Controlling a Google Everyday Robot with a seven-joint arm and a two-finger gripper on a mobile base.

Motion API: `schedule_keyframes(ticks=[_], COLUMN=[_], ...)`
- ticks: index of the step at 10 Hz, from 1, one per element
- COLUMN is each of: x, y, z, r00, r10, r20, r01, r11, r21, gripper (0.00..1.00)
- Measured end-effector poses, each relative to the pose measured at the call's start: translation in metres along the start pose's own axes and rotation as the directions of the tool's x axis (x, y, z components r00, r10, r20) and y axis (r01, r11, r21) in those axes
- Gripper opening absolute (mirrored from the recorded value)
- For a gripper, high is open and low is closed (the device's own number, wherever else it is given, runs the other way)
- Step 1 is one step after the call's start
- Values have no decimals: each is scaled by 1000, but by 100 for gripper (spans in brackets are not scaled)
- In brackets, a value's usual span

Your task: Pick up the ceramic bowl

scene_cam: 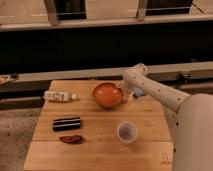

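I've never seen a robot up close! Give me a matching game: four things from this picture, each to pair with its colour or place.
Things:
1. ceramic bowl
2. cup
3. flat bar
4. gripper

Colour or place:
A. white
B. beside the bowl's rim, jaws open
C. orange-red
D. black

Pairs: 1-C, 2-A, 3-D, 4-B.
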Motion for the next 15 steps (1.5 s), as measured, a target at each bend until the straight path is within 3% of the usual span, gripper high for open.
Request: schedule_keyframes(ticks=[4,11,12,14,15], x=[-8,-12,-12,-12,-12], y=[-6,0,0,1,1], z=[13,10,10,9,9], r00=[1000,1000,1000,1000,1000], r10=[0,-5,-5,-4,-4], r20=[3,9,9,9,8], r01=[0,5,5,5,4], r11=[1000,1000,1000,1000,1000], r21=[2,-12,-12,-17,-16], gripper=[80,80,79,65,64])
